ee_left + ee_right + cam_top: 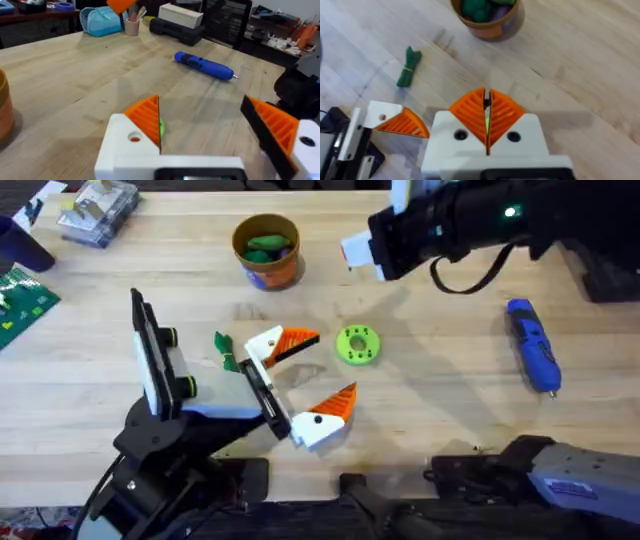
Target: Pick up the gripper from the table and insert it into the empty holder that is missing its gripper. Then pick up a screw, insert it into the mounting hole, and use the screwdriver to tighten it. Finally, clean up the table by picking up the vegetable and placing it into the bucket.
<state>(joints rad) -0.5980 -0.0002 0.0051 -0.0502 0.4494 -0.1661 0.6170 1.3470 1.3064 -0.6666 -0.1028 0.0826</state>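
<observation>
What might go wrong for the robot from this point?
The green vegetable lies right beside the white-and-orange finger, so the right hand might bump that finger when reaching for it. The bucket already holds green pieces, so another might sit high and tumble out.

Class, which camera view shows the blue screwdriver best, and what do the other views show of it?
The left wrist view: the screwdriver lies unobstructed on the table, body and tip visible. The overhead view also shows it whole, but smaller, near the right edge. The right wrist view looks toward the bucket instead.
</observation>
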